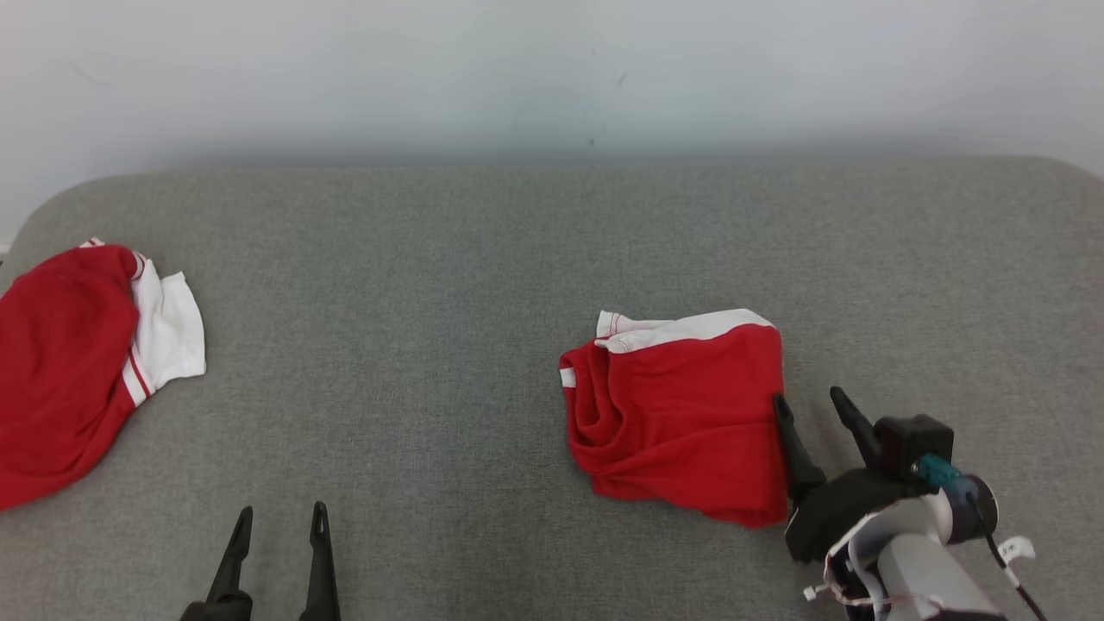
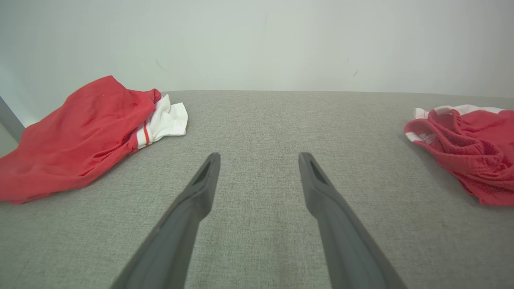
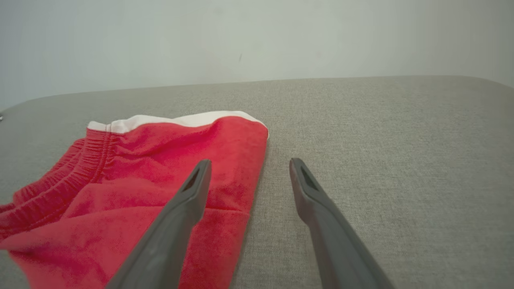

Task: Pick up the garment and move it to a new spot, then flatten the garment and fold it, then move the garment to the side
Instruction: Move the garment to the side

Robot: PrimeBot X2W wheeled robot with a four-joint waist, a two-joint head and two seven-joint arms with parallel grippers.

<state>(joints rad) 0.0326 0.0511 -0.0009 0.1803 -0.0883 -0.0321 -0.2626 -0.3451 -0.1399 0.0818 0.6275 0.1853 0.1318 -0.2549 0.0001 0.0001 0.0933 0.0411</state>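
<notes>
Head view: your right hand [image 1: 808, 396], released, straddles the folded garment [image 1: 681, 414] at its three-o'clock edge, seemingly poised to shift it aside.

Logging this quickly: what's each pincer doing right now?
Left pincer: open, holding nothing.
Right pincer: open, at the edge of the red shorts, holding nothing.

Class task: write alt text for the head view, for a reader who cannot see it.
Red shorts lie on a grey cushion, with the open right end effector at their right edge. Another red garment lies far left; the open left end effector is at lower left.
</notes>
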